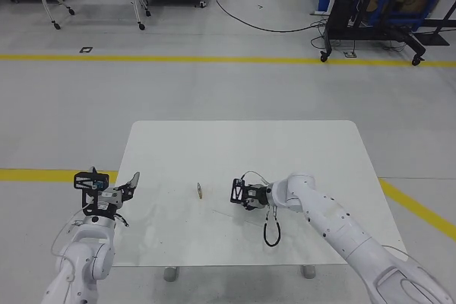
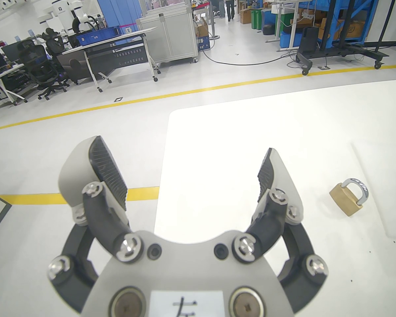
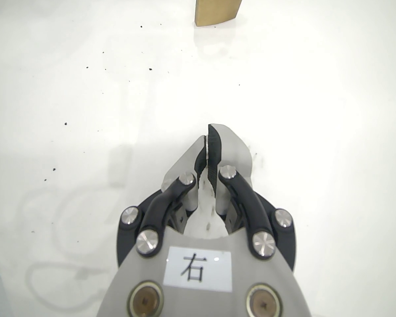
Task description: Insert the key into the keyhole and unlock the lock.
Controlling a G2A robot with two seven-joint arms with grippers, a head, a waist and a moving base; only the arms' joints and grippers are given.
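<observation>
A small brass padlock (image 1: 200,190) with a steel shackle lies on the white table (image 1: 243,144), near the middle. My right gripper (image 1: 235,193) sits low over the table a short way to the lock's right, pointing at it. In the right wrist view the right gripper (image 3: 208,133) is shut on a thin silver sliver, the key (image 3: 206,148), seen edge-on between the pads, with the padlock (image 3: 220,4) straight ahead. My left gripper (image 1: 128,187) hangs open and empty at the table's left edge. From the left gripper (image 2: 184,163), the padlock (image 2: 348,197) lies off to one side.
A black cable loop (image 1: 272,228) hangs from the right arm over the table's front part. The table's left edge (image 2: 161,179) passes under the left gripper. Yellow floor lines (image 1: 213,59) and a wheeled stand (image 1: 380,30) lie far behind.
</observation>
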